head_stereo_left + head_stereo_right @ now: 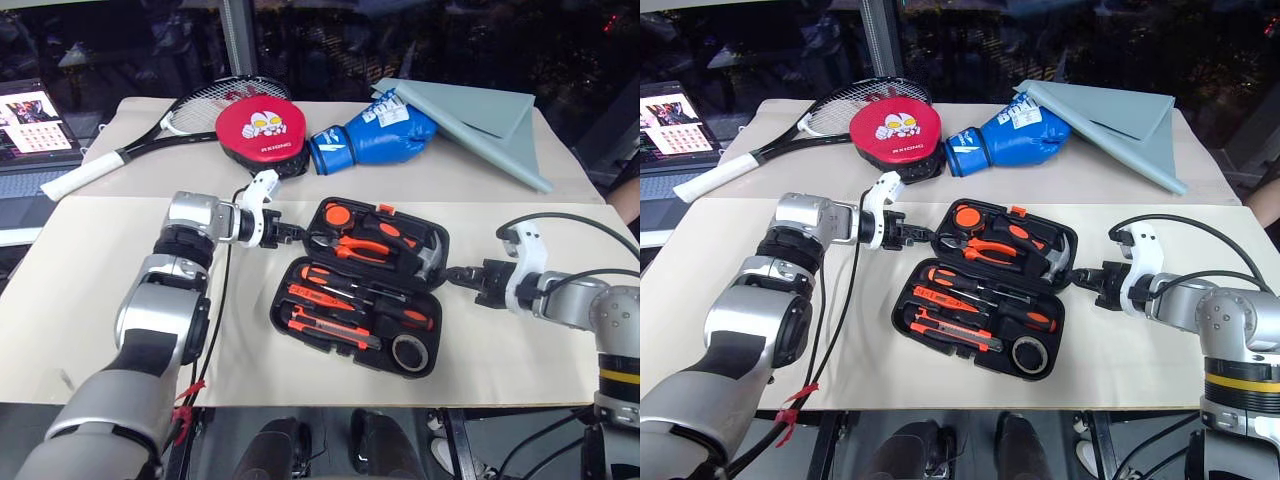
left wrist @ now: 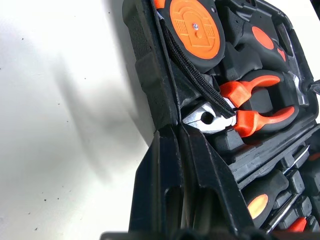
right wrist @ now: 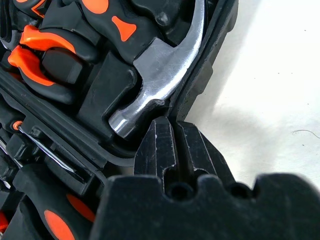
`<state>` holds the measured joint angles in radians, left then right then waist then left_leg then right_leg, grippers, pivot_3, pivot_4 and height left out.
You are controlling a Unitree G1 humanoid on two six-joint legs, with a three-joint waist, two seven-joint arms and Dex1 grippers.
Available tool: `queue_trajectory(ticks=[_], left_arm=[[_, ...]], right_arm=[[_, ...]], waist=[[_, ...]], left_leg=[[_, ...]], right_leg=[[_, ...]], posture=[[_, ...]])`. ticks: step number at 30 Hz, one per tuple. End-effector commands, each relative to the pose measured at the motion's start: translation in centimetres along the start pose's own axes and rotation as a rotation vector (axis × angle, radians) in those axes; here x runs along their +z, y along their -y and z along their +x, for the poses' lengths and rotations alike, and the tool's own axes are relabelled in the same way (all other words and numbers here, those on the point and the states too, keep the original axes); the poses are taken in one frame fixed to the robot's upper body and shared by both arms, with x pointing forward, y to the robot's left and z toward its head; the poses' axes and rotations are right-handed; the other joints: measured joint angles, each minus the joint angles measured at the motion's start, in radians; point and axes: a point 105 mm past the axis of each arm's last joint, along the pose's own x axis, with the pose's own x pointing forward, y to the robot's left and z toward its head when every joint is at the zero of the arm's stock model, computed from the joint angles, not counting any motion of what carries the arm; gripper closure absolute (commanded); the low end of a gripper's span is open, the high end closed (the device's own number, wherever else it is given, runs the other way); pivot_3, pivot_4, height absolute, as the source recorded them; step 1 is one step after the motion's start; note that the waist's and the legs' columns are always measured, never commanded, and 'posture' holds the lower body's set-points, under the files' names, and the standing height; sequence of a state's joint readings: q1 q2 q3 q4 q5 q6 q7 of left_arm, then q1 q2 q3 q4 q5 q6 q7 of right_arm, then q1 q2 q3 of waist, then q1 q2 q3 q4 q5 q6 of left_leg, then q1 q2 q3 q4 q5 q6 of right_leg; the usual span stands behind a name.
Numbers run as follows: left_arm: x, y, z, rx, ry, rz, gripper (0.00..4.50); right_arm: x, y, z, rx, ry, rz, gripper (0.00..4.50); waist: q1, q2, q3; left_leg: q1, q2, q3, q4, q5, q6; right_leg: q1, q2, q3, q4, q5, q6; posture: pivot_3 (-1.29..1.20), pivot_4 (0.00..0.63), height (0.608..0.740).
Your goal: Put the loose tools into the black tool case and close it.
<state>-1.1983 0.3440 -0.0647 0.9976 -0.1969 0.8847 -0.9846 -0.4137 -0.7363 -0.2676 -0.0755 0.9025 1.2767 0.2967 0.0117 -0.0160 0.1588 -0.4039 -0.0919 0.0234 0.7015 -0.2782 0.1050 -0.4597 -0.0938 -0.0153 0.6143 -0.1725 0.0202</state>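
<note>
The black tool case [image 1: 292, 318] lies open on the cream table. Its near half holds two black-and-orange screwdrivers [image 1: 352, 280], a slim orange tester [image 1: 310, 297], the utility knife [image 1: 335, 330] and the dark tape roll [image 1: 408, 352]. Orange-handled pliers [image 2: 250, 107] and a hammer [image 3: 160, 75] sit in the far half. At that half's left edge, my left gripper [image 1: 295, 236] is shut with its tips pinched on the rim [image 2: 176, 127]. At the right edge, next to the hammer head, my right gripper [image 1: 455, 275] is shut on the rim the same way [image 3: 167, 122].
Behind the case lie a red round punch pad [image 1: 261, 128], a blue boxing glove [image 1: 375, 138], a tennis racket [image 1: 160, 125] and a grey folder [image 1: 480, 125]. A laptop [image 1: 30, 125] stands at the far left. Bare cream table surrounds the case on both sides.
</note>
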Motion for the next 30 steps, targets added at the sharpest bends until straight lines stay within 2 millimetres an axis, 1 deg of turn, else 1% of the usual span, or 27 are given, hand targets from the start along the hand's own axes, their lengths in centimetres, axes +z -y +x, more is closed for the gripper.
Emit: queue_trajectory(ticks=[1, 6, 9, 14, 17, 22, 26, 30], left_arm=[[1.6, 2.0, 0.5, -0.079, 0.027, 0.056, 4.44], [1.1, 2.5, 1.2, -0.101, 0.013, 0.075, 4.44], [1.0, 3.3, 1.6, -0.153, 0.028, 0.082, 4.44], [1.5, 3.8, 1.8, -0.181, 0.097, 0.125, 4.44], [1.1, 4.5, 1.6, -0.224, 0.113, 0.197, 4.44], [1.0, 5.1, 0.9, -0.221, 0.225, 0.267, 4.44], [1.0, 5.1, 0.2, -0.157, 0.356, 0.391, 4.44], [0.0, 4.9, -0.3, -0.018, 0.457, 0.622, 4.44]], right_arm=[[0.6, -1.4, 0.3, 0.052, 0.03, -0.059, 4.5], [1.0, -1.7, 0.3, 0.062, 0.064, -0.103, 4.5], [2.2, -1.9, 0.2, 0.056, 0.138, -0.16, 4.5], [4.0, -3.1, 0.1, 0.082, 0.248, -0.297, 4.5], [4.5, -3.8, 0.1, 0.102, 0.287, -0.386, 4.5], [5.1, -4.0, 0.4, 0.057, 0.374, -0.597, 4.5], [5.5, -4.4, 0.5, 0.016, 0.478, -0.799, 4.5], [5.9, -4.0, 0.5, -0.052, 0.558, -0.951, 4.5]], waist=[[0.0, 0.0, 0.0], [-0.001, 0.0, 0.0], [0.0, 0.0, 0.0], [0.001, 0.0, 0.0], [0.002, 0.0, 0.0], [0.002, 0.0, 0.0], [0.001, 0.0, 0.0], [0.002, 0.0, 0.0]], left_leg=[[0.0, 0.0, 0.0, 0.0, 0.0, 0.0], [0.0, 0.0, 0.0, 0.002, 0.0, -0.001], [0.0, 0.0, 0.0, 0.003, -0.001, -0.002], [0.0, 0.0, 0.001, 0.005, -0.003, -0.007], [-0.001, -0.001, 0.001, 0.007, -0.003, -0.007], [-0.002, -0.001, 0.0, 0.008, -0.003, -0.007], [-0.002, -0.001, 0.001, 0.009, -0.003, -0.007], [0.0, -0.002, 0.001, 0.01, -0.003, -0.009]], right_leg=[[0.0, 0.0, 0.0, 0.0, 0.0, 0.0], [0.0, 0.0, 0.0, -0.001, 0.0, 0.0], [0.0, 0.0, 0.0, -0.001, 0.0, 0.0], [0.0, 0.0, 0.001, 0.0, 0.002, 0.0], [-0.001, 0.0, 0.001, 0.001, 0.002, 0.0], [-0.001, 0.0, 0.0, 0.001, 0.002, 0.001], [-0.002, 0.001, 0.0, 0.002, 0.002, 0.001], [-0.001, 0.001, -0.001, 0.003, 0.002, 0.001]], posture=[[0.0, 0.15, 0.732], [0.0, 0.15, 0.732], [0.0, 0.15, 0.732], [0.0, 0.15, 0.732], [0.0, 0.15, 0.732], [0.0, 0.15, 0.732], [0.0, 0.15, 0.732], [0.0, 0.15, 0.732]])
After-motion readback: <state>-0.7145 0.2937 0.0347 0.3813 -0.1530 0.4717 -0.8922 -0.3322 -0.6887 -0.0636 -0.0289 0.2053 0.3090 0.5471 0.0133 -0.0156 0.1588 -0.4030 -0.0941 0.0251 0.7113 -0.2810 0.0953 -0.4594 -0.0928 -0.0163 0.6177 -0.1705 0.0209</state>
